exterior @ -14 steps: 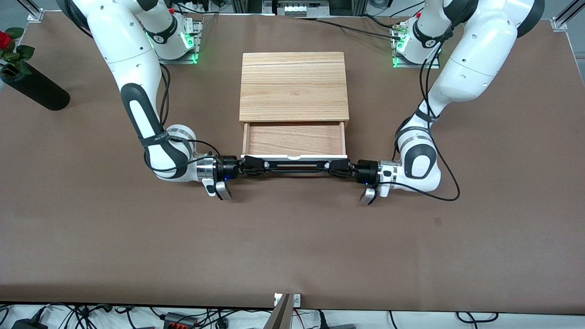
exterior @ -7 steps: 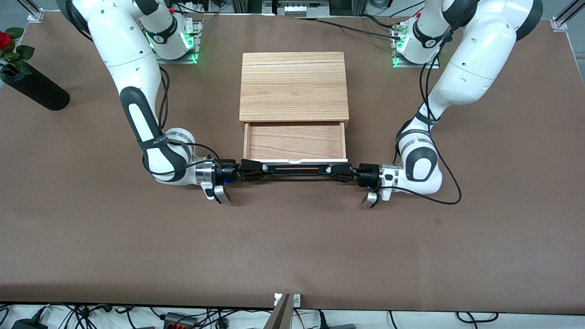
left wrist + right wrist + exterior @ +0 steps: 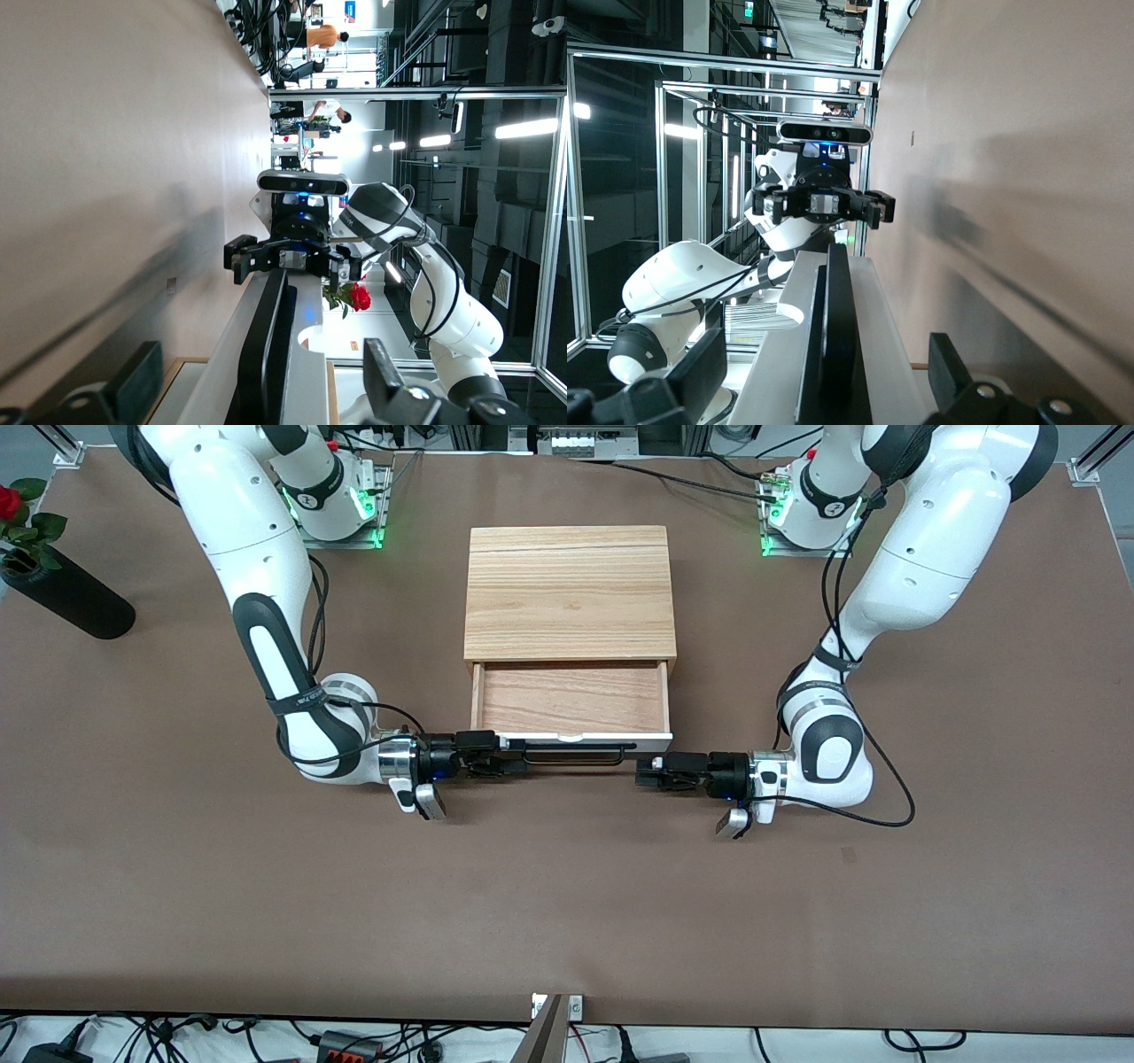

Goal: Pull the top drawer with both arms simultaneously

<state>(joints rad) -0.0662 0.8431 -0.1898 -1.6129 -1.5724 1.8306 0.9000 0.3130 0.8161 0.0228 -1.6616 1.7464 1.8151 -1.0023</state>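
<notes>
2 pincers flank the pulled-out top drawer [image 3: 571, 700]: right pincer [image 3: 507, 763] and left pincer [image 3: 640, 771], fingers apart.

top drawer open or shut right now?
Open. The top drawer is pulled out of the wooden casing, its bare wood floor showing. Left gripper and right gripper are open, at the bar handle's ends.

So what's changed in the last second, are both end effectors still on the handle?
No. The left end effector let go and backed off toward its own end of the table, fingers open. The right end effector has opened too, still at the bar's end. The top drawer stayed pulled out.
</notes>
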